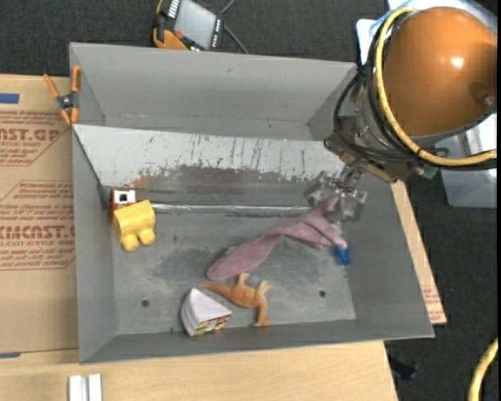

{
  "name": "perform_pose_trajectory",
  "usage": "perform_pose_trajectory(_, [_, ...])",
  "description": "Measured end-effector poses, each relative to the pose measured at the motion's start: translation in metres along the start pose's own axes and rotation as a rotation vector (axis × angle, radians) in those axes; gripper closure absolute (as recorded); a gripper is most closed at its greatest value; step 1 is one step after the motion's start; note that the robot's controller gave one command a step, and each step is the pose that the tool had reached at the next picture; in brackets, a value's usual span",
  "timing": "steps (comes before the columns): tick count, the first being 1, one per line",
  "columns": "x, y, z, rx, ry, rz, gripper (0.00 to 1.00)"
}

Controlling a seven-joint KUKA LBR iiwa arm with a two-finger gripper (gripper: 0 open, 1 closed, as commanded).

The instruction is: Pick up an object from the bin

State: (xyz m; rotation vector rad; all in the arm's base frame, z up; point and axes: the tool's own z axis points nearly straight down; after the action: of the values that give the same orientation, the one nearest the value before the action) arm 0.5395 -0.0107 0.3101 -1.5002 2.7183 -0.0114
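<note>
- A long, limp pink strip [267, 245] lies across the middle of the bin's floor. It runs from a rounded end near the centre up and to the right, to a wider, crumpled end close to the right wall.
- The gripper [338, 200] is at that wider right end, right above it in the camera view and meeting its top edge. I cannot tell whether the gripper is open or closed, or whether it has hold of the strip.
- A small blue piece [342, 256] sits just below the strip's right end, touching it or nearly so.
- An orange toy lizard [249, 294] lies just below the strip's rounded left end, near the front wall.
- A white wedge-shaped thing [204, 312] rests just left of the lizard, against the front wall.
- A yellow blocky toy [134, 224] stands well apart at the left wall, with a small white and red piece [123, 197] just above it.
- The bin [200, 82] is grey metal, its back slope scuffed.
- The arm's rounded orange cover [438, 65] hangs over the bin's upper right corner.
</note>
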Motion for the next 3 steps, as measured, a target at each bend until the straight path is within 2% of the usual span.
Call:
perform_pose_trajectory(1, [0.000, 0.000, -0.003, 0.001, -0.001, -0.001, 1.00])
perform_pose_trajectory(2, [-0.010, 0.013, 0.054, 0.004, -0.006, 0.030, 1.00])
perform_pose_trajectory(3, [-0.011, 0.010, 0.049, 0.010, -0.010, 0.046, 1.00])
